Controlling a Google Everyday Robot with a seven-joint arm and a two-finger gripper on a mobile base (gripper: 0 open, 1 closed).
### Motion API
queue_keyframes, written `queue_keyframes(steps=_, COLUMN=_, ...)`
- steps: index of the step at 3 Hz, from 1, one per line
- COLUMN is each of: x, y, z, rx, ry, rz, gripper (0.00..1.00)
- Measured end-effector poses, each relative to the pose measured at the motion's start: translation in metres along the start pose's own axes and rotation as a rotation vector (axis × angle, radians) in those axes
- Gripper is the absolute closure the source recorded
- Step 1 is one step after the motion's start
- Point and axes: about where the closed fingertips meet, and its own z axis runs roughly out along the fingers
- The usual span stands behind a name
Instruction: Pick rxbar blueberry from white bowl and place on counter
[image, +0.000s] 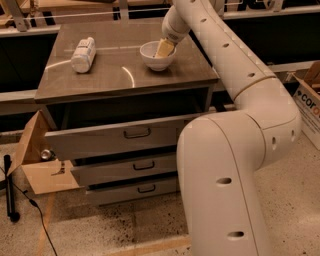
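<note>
The white bowl (151, 60) stands on the counter (115, 77), toward its front right. My arm reaches in from the lower right, and my gripper (164, 48) points down into the bowl from its right side, its tan tip inside the rim. The rxbar blueberry is hidden; no dark blue wrapper shows in the bowl, whose inside is largely covered by the gripper.
A white bottle (83, 54) with a pale label lies on its side on the counter's left part. The top drawer (125, 135) stands pulled out. An open cardboard box (37, 160) sits on the floor at left, another box (309, 97) at right.
</note>
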Motion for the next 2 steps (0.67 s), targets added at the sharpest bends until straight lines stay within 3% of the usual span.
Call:
queue_keyframes(steps=1, x=0.0032, y=0.0038, z=0.0028, rx=-0.021, ry=0.019, rz=0.045, gripper=0.00)
queue_keyframes(steps=2, x=0.0051, y=0.0042, z=0.0058, rx=-0.025, ry=0.035, rz=0.076, gripper=0.16)
